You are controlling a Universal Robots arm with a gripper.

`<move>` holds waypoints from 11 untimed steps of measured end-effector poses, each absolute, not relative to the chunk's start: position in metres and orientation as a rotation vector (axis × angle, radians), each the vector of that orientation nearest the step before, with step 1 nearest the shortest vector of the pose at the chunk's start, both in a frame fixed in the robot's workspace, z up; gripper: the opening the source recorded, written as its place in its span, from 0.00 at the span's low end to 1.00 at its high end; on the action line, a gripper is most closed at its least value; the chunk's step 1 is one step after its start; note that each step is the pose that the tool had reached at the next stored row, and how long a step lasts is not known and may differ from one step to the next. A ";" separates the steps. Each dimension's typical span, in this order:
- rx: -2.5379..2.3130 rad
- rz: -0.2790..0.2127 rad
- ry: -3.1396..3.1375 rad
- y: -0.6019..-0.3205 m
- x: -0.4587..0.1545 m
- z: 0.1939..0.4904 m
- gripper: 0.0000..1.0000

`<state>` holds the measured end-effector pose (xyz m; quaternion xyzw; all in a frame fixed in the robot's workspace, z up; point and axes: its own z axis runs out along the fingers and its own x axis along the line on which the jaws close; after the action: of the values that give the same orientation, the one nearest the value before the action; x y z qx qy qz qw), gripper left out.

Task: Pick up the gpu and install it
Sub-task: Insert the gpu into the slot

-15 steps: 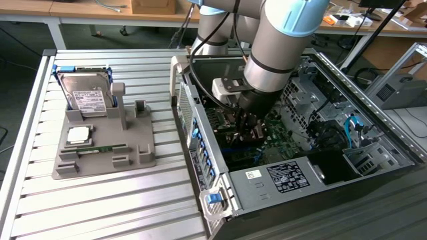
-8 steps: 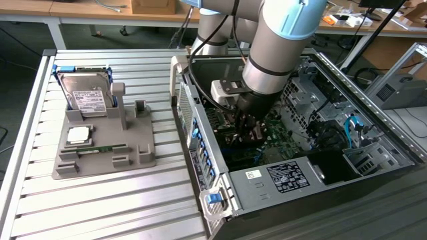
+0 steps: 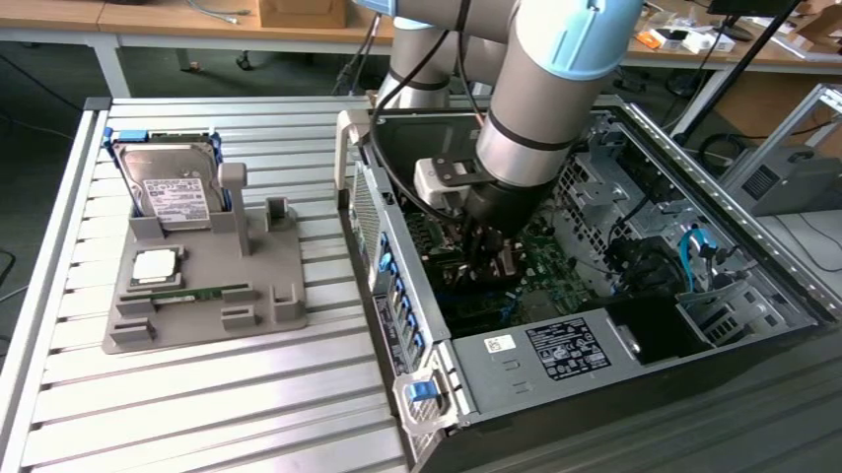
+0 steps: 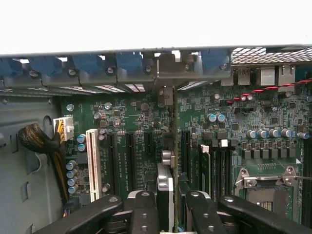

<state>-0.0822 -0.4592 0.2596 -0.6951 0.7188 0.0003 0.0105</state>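
Clearly the work now sits inside the open computer case [image 3: 736,325], where the arm has the gripper [image 3: 484,258] low over the motherboard [image 4: 131,122]. In the wrist view the claw is clenched on the gpu [image 4: 168,146], held on edge between the black fingers [image 4: 146,212] and running away from the camera toward the row of blue slot latches [image 4: 87,63] at the case's rear wall. To seat it well, I judge the card's lower edge should stay parallel to the long black slots and its bracket end line up with the rear opening, with pressure straight down and no twist. Whether the edge already touches a slot I cannot tell. Beside the case, on the exterior view's left, the grey fixture tray [image 3: 283,296] holds a hard drive [image 3: 172,192] standing upright, a processor [image 3: 156,264] lying flat, and a green memory stick [image 3: 184,293].
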 end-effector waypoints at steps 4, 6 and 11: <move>-2.169 0.000 2.243 -0.459 -0.083 0.260 0.27; -2.169 0.000 2.243 -0.459 -0.083 0.260 0.27; -2.168 -0.001 2.242 -0.459 -0.084 0.261 0.27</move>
<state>-0.0839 -0.4592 0.2614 -0.6951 0.7188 -0.0005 0.0115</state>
